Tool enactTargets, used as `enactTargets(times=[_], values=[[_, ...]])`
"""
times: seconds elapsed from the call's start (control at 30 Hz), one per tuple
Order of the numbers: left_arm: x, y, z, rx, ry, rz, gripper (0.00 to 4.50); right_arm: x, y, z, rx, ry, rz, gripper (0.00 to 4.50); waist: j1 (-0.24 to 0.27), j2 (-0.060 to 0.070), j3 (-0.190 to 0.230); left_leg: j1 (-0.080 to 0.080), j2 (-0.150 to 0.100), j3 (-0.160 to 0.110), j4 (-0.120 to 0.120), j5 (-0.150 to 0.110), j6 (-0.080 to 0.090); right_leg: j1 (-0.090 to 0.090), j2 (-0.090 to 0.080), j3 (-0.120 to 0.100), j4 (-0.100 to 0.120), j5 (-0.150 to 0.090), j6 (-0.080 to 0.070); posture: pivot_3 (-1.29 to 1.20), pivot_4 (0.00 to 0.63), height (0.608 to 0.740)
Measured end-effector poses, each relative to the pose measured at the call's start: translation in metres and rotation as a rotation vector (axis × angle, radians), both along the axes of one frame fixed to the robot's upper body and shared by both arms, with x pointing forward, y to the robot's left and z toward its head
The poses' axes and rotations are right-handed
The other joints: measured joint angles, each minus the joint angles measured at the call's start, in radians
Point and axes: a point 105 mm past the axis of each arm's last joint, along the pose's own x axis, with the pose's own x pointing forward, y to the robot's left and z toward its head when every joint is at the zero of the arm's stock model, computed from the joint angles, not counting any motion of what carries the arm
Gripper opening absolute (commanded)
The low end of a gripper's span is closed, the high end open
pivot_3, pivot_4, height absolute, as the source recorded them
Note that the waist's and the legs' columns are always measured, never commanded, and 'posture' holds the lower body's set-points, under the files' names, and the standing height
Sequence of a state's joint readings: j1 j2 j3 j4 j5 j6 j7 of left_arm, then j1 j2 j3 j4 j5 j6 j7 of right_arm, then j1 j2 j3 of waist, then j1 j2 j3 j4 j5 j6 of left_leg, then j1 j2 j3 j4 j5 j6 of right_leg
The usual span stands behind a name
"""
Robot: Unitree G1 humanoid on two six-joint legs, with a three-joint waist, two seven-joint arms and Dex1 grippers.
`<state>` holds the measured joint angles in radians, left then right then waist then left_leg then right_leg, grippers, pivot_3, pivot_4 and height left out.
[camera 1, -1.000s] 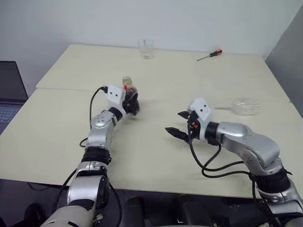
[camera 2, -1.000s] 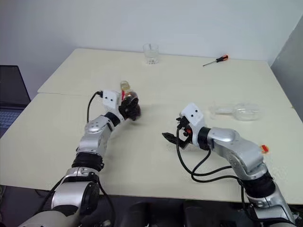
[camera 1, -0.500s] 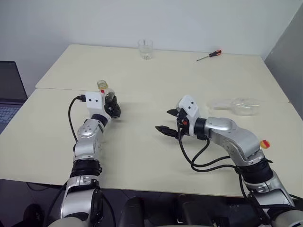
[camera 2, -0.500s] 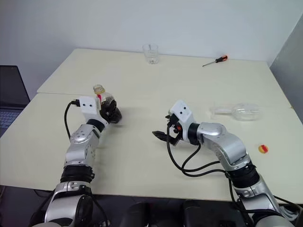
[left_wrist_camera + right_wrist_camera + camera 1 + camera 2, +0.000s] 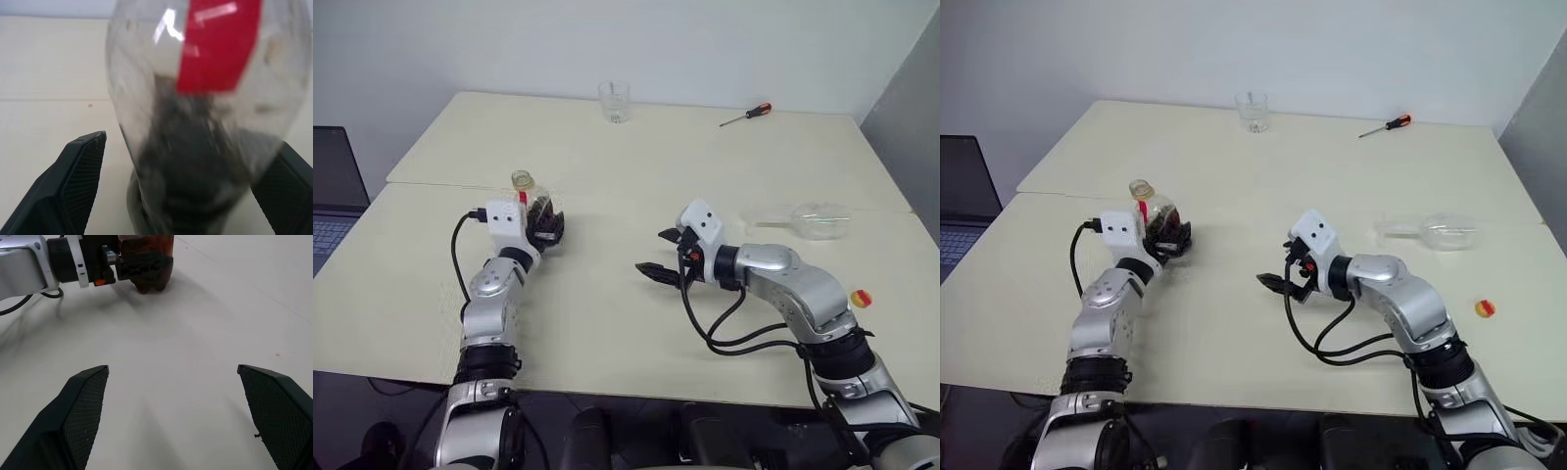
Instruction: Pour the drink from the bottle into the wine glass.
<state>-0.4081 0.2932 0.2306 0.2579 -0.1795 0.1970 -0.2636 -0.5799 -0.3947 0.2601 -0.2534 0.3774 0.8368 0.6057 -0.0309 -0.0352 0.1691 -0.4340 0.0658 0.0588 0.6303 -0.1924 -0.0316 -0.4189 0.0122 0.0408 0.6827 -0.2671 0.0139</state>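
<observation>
Two grippers sit over the pale cream desk [image 5: 607, 323], both with their fingers spread. The left gripper [image 5: 544, 223] stands around the small squat clear plastic bottle [image 5: 532, 203] with the red label strip: in the left wrist view the bottle fills the gap between the two black fingers [image 5: 80, 176], with clear space showing on the one side where the finger is fully seen, so nothing is pinched. The bottle stands upright on the desk on the robot's left, its mouth uncapped, and the dark brown, cola-like drink [image 5: 195, 161] lies in its lower half. What looks like its yellow-and-red cap [image 5: 1485, 308] lies on the desk far to the right.

The right gripper [image 5: 664, 254] hangs over bare desk near the middle, pointing toward the bottle, fingers wide and empty. The clear stemmed wine glass [image 5: 808, 219] lies on its side beyond and to the right of that gripper, its long axis running across the desk with the bowl to the right and the stem and foot toward the middle. The right arm is plainly the nearer one to it. By my reading the glass has to be stood up before any pouring can happen, and that reach means turning the right gripper away from the bottle, toward the stem.

A short clear tumbler [image 5: 614, 101] and a red-handled screwdriver [image 5: 747, 115] rest at the far edge.
</observation>
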Motion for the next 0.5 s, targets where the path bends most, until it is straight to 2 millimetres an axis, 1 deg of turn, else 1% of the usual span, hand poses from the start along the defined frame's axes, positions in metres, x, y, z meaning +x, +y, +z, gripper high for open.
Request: enactTargets(times=[0.1,0.17,0.23,0.3,0.4,0.47,0.5], values=[[-0.017,-0.006,-0.012,-0.012,0.027,0.010,4.49,0.002,-0.007,0.004,0.012,-0.004,-0.032,4.50,0.000,0.000,0.000,0.000,0.000,0.000,0.000,0.000,0.000,0.000,-0.001,0.001,0.000,0.000,0.000,0.00,0.150,0.740],[-0.028,-0.005,-0.017,-0.015,0.033,0.057,4.49,0.002,-0.011,0.005,0.015,-0.006,-0.051,4.50,0.001,-0.001,0.000,0.000,0.000,-0.001,0.000,0.000,0.000,0.000,-0.001,0.001,0.000,0.000,0.000,0.00,0.150,0.740],[-0.037,-0.001,-0.020,-0.028,0.029,0.123,4.49,0.001,-0.015,0.002,0.008,0.003,-0.060,4.50,0.000,-0.001,0.000,0.000,0.000,-0.001,0.000,0.000,0.000,0.000,-0.001,0.001,0.000,0.000,0.000,0.00,0.150,0.740],[-0.045,-0.002,-0.022,-0.018,0.039,0.132,4.49,0.000,-0.017,-0.003,0.005,0.020,-0.070,4.50,0.000,-0.001,0.000,0.000,0.000,0.000,0.000,0.000,0.000,0.001,0.000,0.002,0.000,0.000,0.000,0.00,0.150,0.740],[-0.066,-0.017,-0.029,-0.003,0.061,0.063,4.49,0.000,-0.027,-0.002,0.021,0.029,-0.107,4.50,0.000,-0.001,0.000,0.000,0.000,0.000,0.000,0.000,0.000,0.001,-0.001,0.002,-0.001,0.000,0.000,0.00,0.150,0.740],[-0.079,-0.029,-0.032,-0.039,0.079,-0.012,4.49,0.001,-0.042,0.001,0.065,0.045,-0.168,4.50,0.000,-0.001,-0.001,0.000,0.000,-0.001,0.000,0.000,0.000,0.001,-0.001,0.002,-0.001,0.000,0.000,0.00,0.150,0.740],[-0.084,-0.042,-0.031,-0.049,0.088,-0.099,4.49,0.002,-0.053,0.002,0.106,0.067,-0.220,4.50,0.001,-0.001,-0.001,0.000,0.000,0.000,0.000,0.000,0.000,0.002,-0.002,0.002,-0.001,0.000,0.000,0.00,0.150,0.740]])
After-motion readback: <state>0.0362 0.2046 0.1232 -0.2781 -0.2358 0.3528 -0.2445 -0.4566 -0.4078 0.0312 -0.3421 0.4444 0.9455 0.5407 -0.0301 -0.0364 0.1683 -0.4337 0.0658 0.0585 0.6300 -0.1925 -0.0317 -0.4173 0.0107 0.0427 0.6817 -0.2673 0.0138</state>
